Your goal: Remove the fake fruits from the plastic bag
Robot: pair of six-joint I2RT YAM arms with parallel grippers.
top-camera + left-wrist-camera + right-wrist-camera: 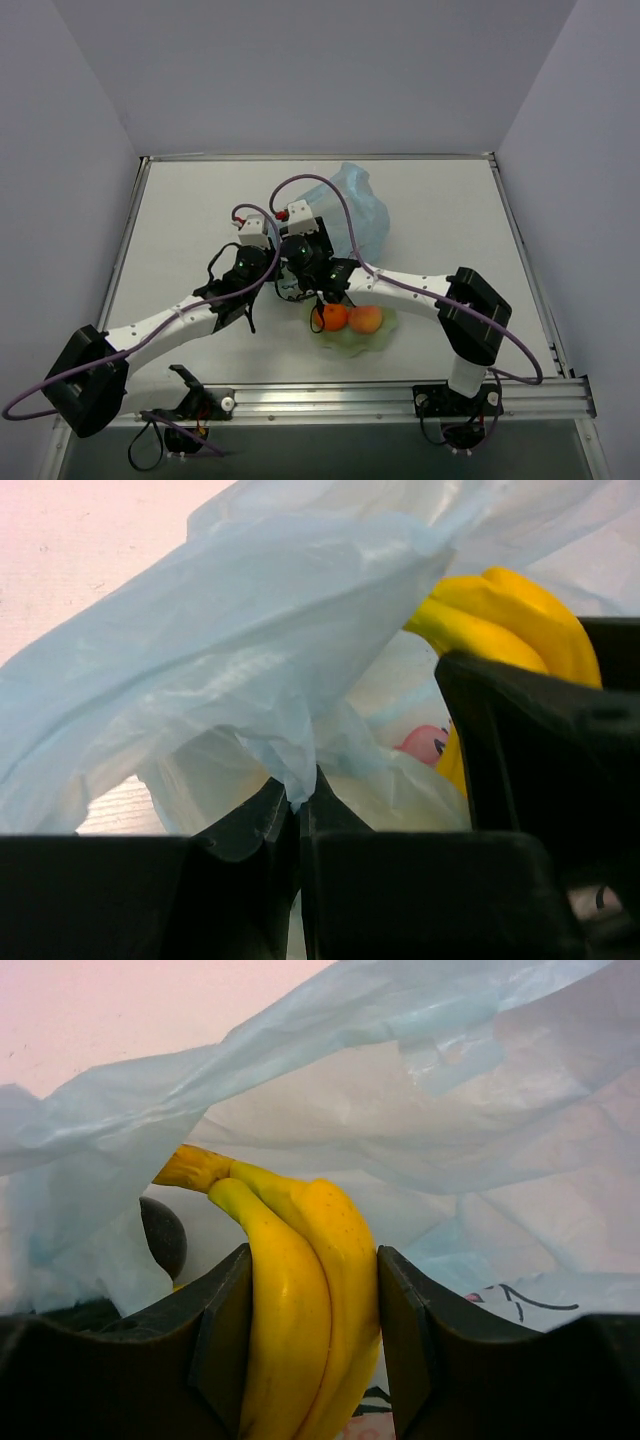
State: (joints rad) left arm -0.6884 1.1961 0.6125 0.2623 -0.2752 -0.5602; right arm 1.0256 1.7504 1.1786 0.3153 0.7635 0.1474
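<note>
Low centre of the right wrist view, the right tool (312, 1300) clamps the bananas (300, 1250) inside the bag (430, 1110) — long axis running toward upper left, lengthwise in its grip. Beside it, the left tool (300, 815) pinches a bag fold — a straight pull back should free them.

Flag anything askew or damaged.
Nothing stands out. The light-blue plastic bag is crumpled, its film pinched in the left gripper; the yellow bananas sit squarely in the right gripper; the orange fruit and peach-pink fruit rest in the pale green scalloped bowl.
</note>
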